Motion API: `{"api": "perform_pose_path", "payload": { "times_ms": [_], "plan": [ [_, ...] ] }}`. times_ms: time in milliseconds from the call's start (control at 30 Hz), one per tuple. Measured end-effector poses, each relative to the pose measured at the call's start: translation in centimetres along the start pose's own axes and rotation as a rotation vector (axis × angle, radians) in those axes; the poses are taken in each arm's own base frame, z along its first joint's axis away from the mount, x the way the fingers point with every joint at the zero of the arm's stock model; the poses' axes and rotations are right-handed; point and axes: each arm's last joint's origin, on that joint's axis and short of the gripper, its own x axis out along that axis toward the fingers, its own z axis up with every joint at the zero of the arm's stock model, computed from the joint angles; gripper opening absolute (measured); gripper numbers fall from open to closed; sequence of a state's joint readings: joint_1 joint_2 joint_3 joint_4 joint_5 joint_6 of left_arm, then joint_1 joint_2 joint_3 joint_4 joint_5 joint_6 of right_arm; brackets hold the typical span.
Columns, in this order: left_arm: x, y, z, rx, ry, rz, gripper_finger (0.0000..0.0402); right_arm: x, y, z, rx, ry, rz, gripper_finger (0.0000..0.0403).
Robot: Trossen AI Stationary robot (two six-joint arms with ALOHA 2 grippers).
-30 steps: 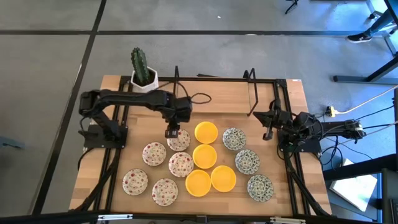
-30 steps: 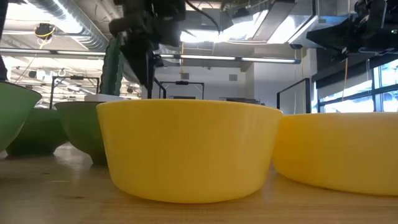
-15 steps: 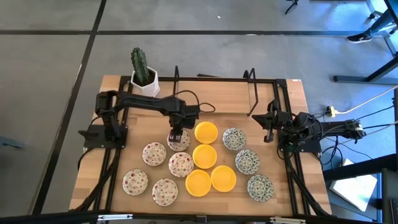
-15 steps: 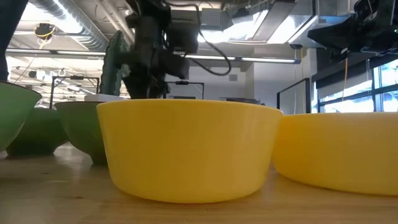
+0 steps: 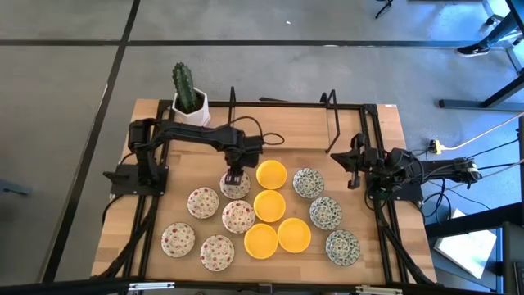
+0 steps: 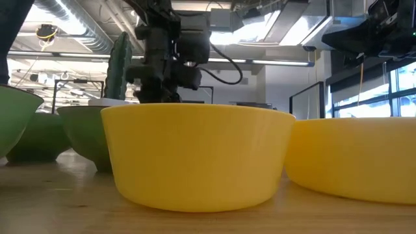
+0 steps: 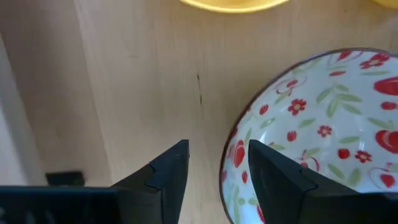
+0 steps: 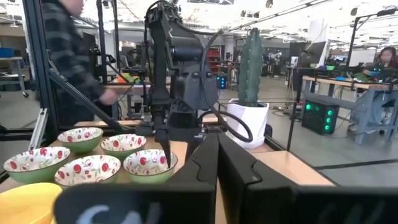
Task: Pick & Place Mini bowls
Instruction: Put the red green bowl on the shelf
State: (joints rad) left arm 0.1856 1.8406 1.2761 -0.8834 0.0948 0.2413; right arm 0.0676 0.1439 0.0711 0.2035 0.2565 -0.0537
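At the table's near edge: two red-floral mini bowls (image 5: 178, 239), two yellow mini bowls (image 5: 261, 241) and one green-blue patterned mini bowl (image 5: 342, 246) sat in a loose row, apart from any gripper.
Mid-table: two more red-floral bowls, a yellow one and two more patterned ones lay sorted by colour, red-floral toward the left edge and patterned toward the right.
Farthest red-floral bowl (image 7: 323, 143): it rested flat on the wood, just beside the farthest yellow bowl (image 5: 271, 174).
Left gripper (image 7: 217, 152): its fingers stood apart, straddling that bowl's rim, one outside and one over the inside; nothing was clamped.
Right gripper (image 5: 354, 176): it waited near the right edge with fingers together, holding nothing.
Progress: judged to be at the grasp stage on one bowl; twelve bowls showed, all on the table, and no drop-off spot could be made out, so most of the work seemed left.
Surface: a pale wooden table (image 5: 295, 131) inside a black frame.
Far left corner: a cactus in a white pot (image 5: 187, 96).
Room: grey floor around the table; benches, equipment and a person in a plaid shirt (image 8: 68, 50) stood beyond it.
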Motion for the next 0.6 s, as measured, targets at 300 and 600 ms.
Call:
{"api": "perform_pose_path", "payload": {
  "times_ms": [300,600],
  "plan": [
    [0.24,-0.11,-0.17,0.036,0.0,-0.033,0.0147,0.0,0.0,0.01,0.028,-0.001,0.0,0.0006],
    [0.25,-0.16,-0.36,0.104,0.018,-0.036,0.0051,0.0,0.0,0.04,0.05,-0.004,-0.001,0.0006]
  ]
}}
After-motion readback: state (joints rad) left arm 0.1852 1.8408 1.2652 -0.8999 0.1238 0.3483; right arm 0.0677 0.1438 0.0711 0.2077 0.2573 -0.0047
